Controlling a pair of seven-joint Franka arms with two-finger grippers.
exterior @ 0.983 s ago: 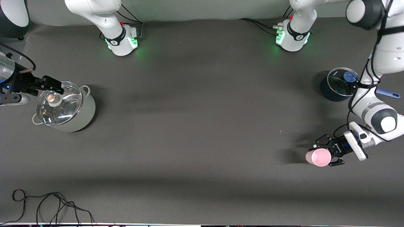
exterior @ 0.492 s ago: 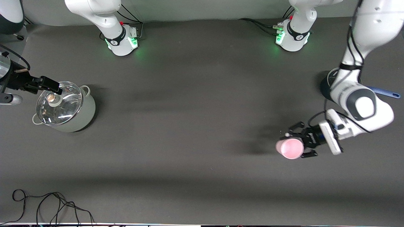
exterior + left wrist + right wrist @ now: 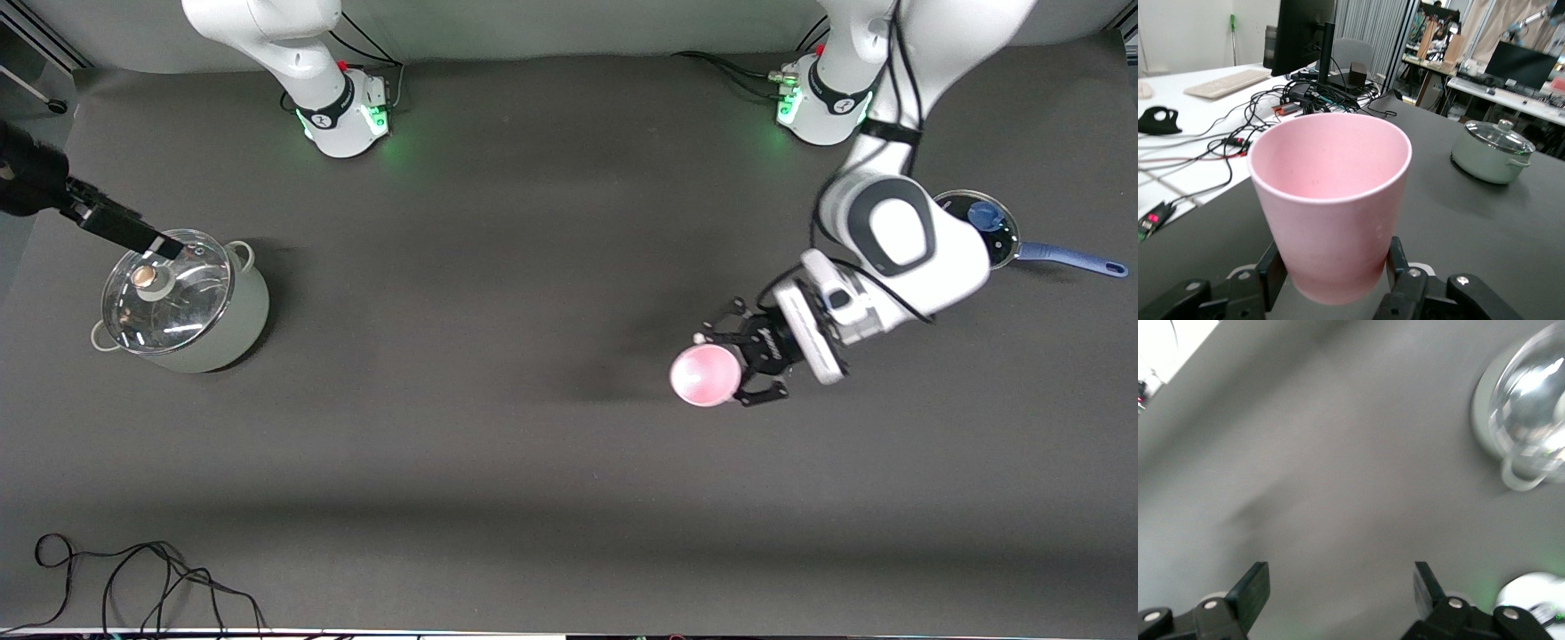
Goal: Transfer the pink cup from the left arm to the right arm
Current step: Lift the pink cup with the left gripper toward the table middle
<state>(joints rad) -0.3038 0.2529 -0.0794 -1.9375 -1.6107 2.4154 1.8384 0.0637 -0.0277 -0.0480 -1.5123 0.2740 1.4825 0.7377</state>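
- Right hand (image 3: 147, 244): you have it over the lidded grey pot (image 3: 182, 307) at the right arm's end of the surface (image 3: 498, 267), fingers spread and empty.
- Step in hand, as judged: the carry toward a meeting point; the handover itself is not yet begun. Next you would need to bring the right hand toward the middle, fingers wide enough to straddle the cup.
- Pink cup (image 3: 705, 375): in the air above mid-surface, upright, mouth up, well apart from the right hand.
- Left hand (image 3: 742, 360): pinching the cup low on its wall, one finger (image 3: 1401, 263) on each side.
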